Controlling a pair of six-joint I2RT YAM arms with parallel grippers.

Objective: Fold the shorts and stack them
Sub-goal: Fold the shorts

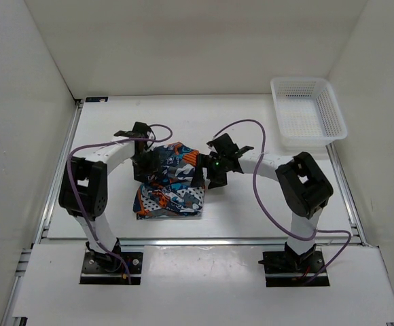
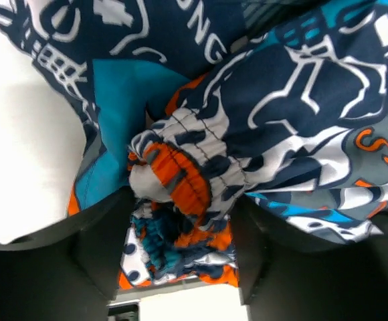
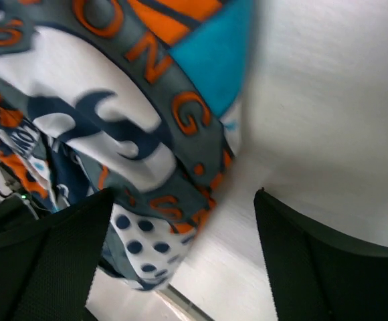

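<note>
On the table point(image 1: 265, 204), the shorts point(image 1: 170, 185) run near-left to far-right.

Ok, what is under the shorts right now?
The shorts lie bunched on the white table. Bare table shows all around their edges. Whatever is beneath the cloth is covered, so I cannot tell if anything else lies there.

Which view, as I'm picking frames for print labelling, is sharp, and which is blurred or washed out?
Top external view: evenly lit and sharp with only soft shadows, but the shorts are small. Left wrist view: the print and gathered waistband are crisp, while the table is blown out to plain white. Right wrist view: the whole frame is soft with blur, and the lettering is smeared yet still legible.
</note>
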